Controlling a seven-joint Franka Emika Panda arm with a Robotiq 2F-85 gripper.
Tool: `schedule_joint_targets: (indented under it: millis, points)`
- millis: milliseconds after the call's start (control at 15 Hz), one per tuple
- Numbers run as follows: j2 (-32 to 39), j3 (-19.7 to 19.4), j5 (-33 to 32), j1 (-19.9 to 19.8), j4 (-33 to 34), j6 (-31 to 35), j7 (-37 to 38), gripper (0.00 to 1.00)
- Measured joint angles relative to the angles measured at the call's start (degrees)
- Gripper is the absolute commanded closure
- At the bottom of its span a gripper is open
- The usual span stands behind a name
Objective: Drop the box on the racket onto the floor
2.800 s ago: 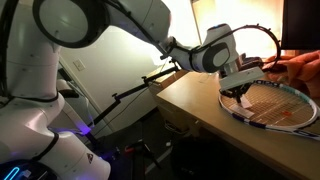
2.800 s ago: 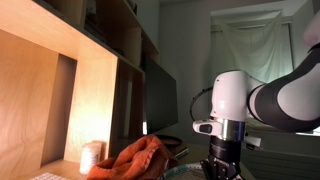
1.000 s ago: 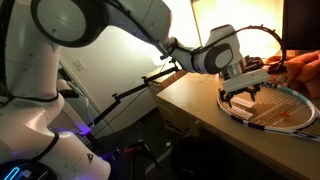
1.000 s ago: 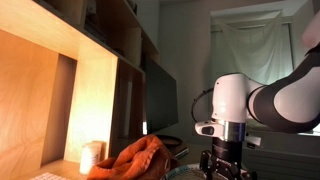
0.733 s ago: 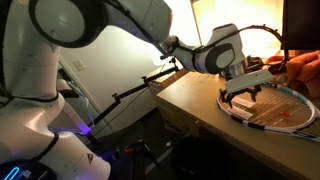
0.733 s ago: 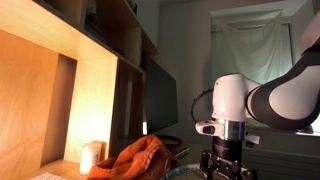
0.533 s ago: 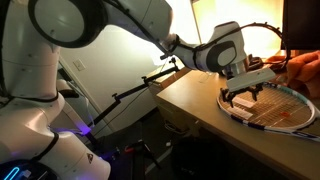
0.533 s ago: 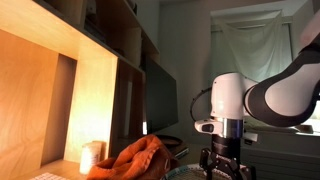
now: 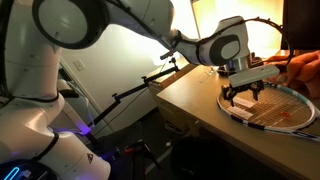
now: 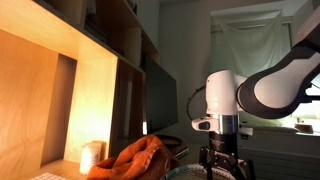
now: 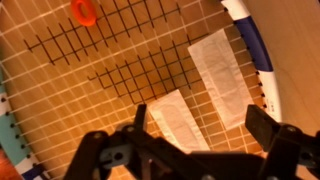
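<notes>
The racket (image 9: 275, 108) lies on a wooden table, its pale string grid filling the wrist view (image 11: 110, 70). Two small pale boxes rest flat on the strings near the rim closest to the table edge. In the wrist view two pale rectangles show: a shorter one (image 11: 178, 120) under my fingers and a longer one (image 11: 225, 75) by the blue-and-white rim. They are two separate boxes. My gripper (image 9: 241, 97) (image 11: 200, 125) hovers just above, open and holding nothing. The dark floor (image 9: 140, 160) lies below the table edge.
An orange ring (image 11: 85, 12) sits in the strings. An orange cloth (image 10: 135, 158) and a pale cup (image 10: 92, 155) lie by lit wooden shelves (image 10: 90, 70). A thin black rod (image 9: 140, 87) leans against the table side. The robot base (image 9: 40, 130) stands beside the table.
The gripper has risen off the strings since the earliest frames and drifted slightly along the racket. Its jaws have opened and the boxes have not moved.
</notes>
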Motion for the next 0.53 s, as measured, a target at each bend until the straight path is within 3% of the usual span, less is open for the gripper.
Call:
schedule_joint_targets:
  millis: [533]
  points:
    - [2.9,0.0,1.1,0.4,4.5,-2.7,-5.7,0.0]
